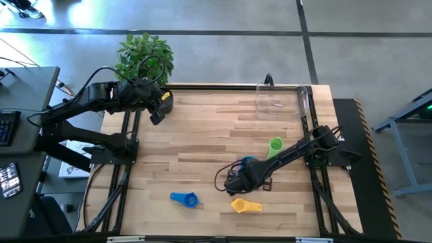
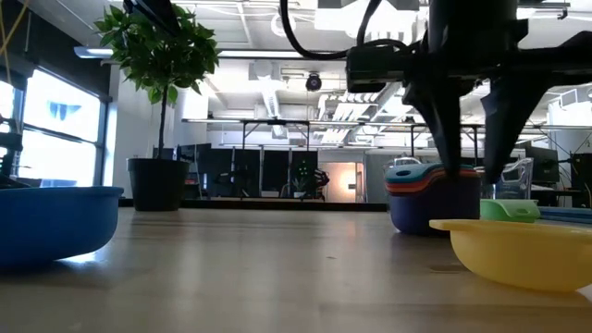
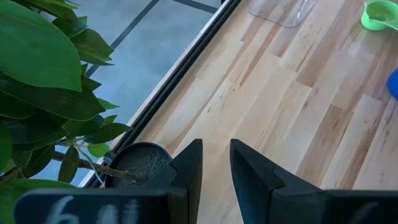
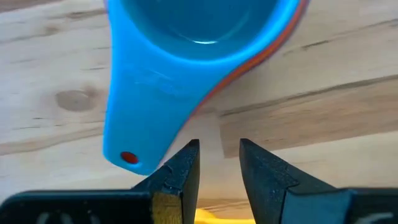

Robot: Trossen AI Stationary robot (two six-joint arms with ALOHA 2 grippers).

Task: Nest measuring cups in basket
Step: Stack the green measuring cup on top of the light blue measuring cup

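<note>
A nested stack of measuring cups (image 2: 430,196), teal on top with orange and purple below, stands on the table right of centre (image 1: 247,163). My right gripper (image 4: 219,146) points down beside the teal top cup's handle (image 4: 140,118), open by a narrow gap with only bare wood between its fingers. A green cup (image 1: 275,146), a blue cup (image 1: 183,199) and a yellow cup (image 1: 246,205) rest apart on the table. The clear basket (image 1: 280,101) stands at the far edge. My left gripper (image 3: 216,146) waits at the far left, open on nothing. My right gripper has one finger (image 4: 186,163) right at the side edge of the teal cup's handle (image 4: 171,134), near its free end, coming from above. I cannot tell whether that finger touches the handle. Nothing lies between the two fingers.
A potted plant (image 1: 145,57) in a black pot (image 3: 134,163) stands on the table's far left corner, beside my left gripper. The green cup stands between the stack and the basket.
</note>
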